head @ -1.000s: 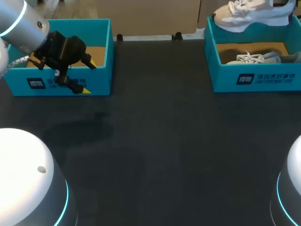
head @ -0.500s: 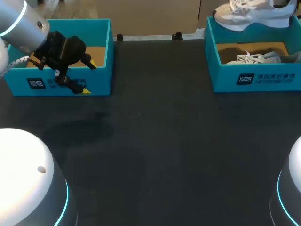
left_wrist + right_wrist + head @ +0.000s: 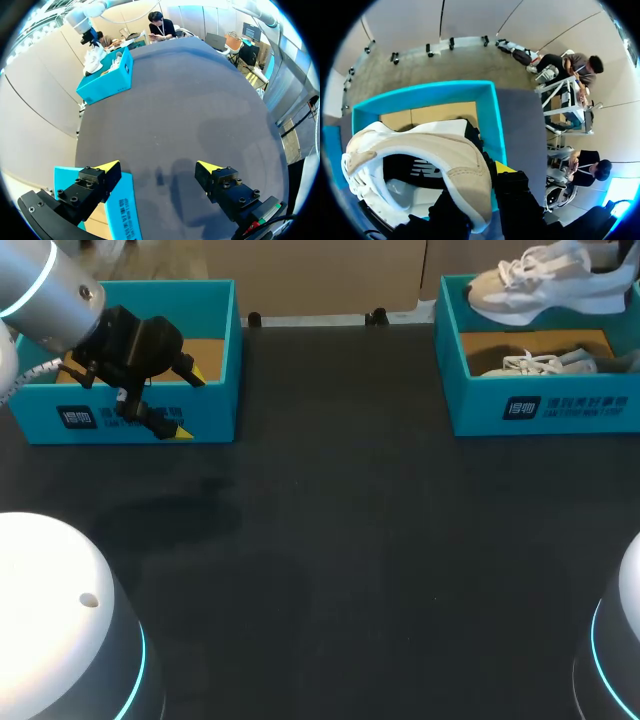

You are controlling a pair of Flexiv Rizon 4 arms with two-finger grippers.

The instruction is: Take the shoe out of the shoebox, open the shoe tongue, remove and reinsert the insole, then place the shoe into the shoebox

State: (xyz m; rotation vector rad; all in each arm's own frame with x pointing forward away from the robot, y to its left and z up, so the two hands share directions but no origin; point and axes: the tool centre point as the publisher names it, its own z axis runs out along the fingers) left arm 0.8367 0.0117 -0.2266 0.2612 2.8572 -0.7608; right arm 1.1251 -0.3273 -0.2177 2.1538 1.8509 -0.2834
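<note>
The white sneaker [image 3: 540, 285] held by our right gripper [image 3: 477, 192] has lowered and tilted since a moment ago; our left arm has kept still.

From above, the sneaker hangs over the teal shoebox [image 3: 545, 405] at the tabletop's [image 3: 340, 540] far right corner, with a second sneaker [image 3: 545, 363] lying inside. Our left gripper [image 3: 190, 403] hovers at the front wall of the other shoebox [image 3: 215, 350], in the far left corner.

In the left wrist view, its fingers stand well apart, one above that box's wall.

In the right wrist view, the fingers are clamped on the sneaker's heel collar, above the box.
</note>
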